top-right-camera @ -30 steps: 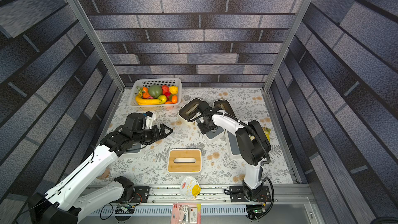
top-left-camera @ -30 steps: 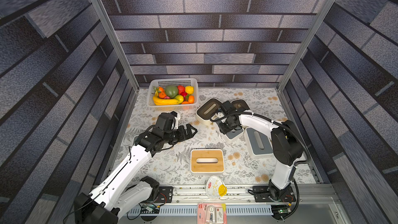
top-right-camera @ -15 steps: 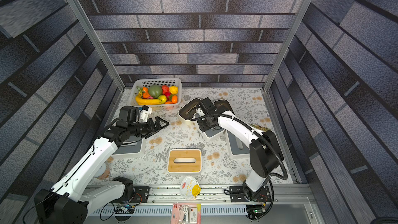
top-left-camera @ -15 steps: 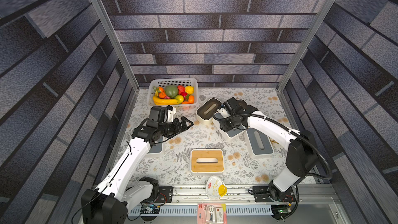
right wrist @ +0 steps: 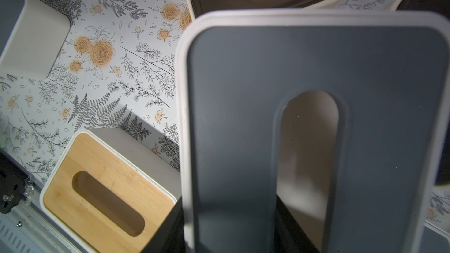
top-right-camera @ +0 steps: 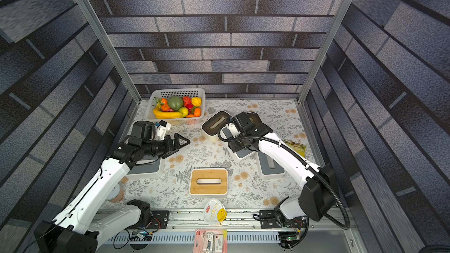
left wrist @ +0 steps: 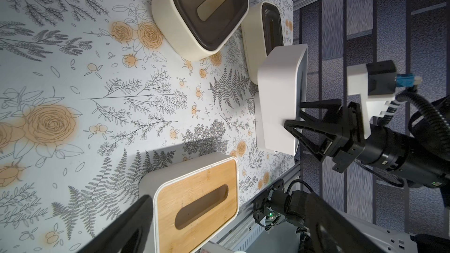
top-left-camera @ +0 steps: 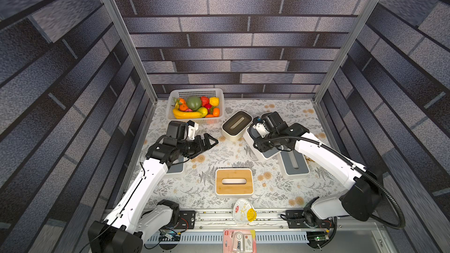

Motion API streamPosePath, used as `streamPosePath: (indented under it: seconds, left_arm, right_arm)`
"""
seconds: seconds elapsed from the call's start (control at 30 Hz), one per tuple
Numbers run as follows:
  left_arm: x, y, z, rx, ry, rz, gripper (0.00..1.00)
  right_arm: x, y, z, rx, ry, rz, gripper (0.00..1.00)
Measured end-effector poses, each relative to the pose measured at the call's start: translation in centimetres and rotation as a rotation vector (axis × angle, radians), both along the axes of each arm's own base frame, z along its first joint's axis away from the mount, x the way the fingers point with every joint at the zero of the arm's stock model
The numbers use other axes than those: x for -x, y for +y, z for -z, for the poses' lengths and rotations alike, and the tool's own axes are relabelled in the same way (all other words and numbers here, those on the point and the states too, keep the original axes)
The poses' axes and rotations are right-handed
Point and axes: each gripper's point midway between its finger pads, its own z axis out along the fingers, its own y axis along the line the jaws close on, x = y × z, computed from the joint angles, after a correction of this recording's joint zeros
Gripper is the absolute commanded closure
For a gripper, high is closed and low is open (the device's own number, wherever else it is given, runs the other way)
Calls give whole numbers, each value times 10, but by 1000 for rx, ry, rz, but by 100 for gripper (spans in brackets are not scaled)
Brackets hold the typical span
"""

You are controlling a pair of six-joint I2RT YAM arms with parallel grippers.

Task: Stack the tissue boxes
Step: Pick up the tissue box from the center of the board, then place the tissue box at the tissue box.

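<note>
In both top views the left arm (top-left-camera: 146,181) stretches over the flowered counter (top-left-camera: 219,157). Its left tool (top-left-camera: 210,142) has fingers wide apart and holds nothing. The right arm (top-left-camera: 328,159) bends over a white tissue box with a grey lid (top-left-camera: 269,154), and its wrist hides the grip. The left wrist view shows it: the right tool (left wrist: 293,115) is clamped on that box's wall, and the box seems lifted, near a rounded cream box with a dark-brown lid (left wrist: 202,13). In the right wrist view the grey lid fills most of the picture, beside a white box with a wood lid (right wrist: 97,191).
</note>
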Motion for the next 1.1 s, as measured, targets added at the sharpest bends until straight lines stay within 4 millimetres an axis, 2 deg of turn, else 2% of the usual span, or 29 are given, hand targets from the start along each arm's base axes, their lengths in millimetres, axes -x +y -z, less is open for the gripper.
streamPosePath:
  seconds: [0.1, 0.17, 0.3, 0.47, 0.6, 0.9, 1.1]
  left_arm:
    - [3, 8, -15, 57, 21, -53, 0]
    - [6, 11, -16, 97, 62, -86, 0]
    - [15, 12, -1, 143, 182, -129, 0]
    - [29, 15, 19, 141, 262, -154, 0]
    - [44, 20, 23, 141, 244, -174, 0]
    - [82, 22, 7, 187, 216, -152, 0]
    - [101, 17, 10, 195, 251, -90, 0]
  right_arm:
    - [7, 1, -7, 9, 31, -35, 55]
    - [6, 4, -16, 9, 41, -56, 56]
    - [4, 12, -31, -9, 26, -103, 55]
    - [13, 12, -29, 12, 14, -182, 55]
    - [28, 8, -29, 58, -33, -263, 55]
    - [65, 21, -60, 11, -149, -436, 55]
    - [83, 34, -62, -3, -146, -502, 55]
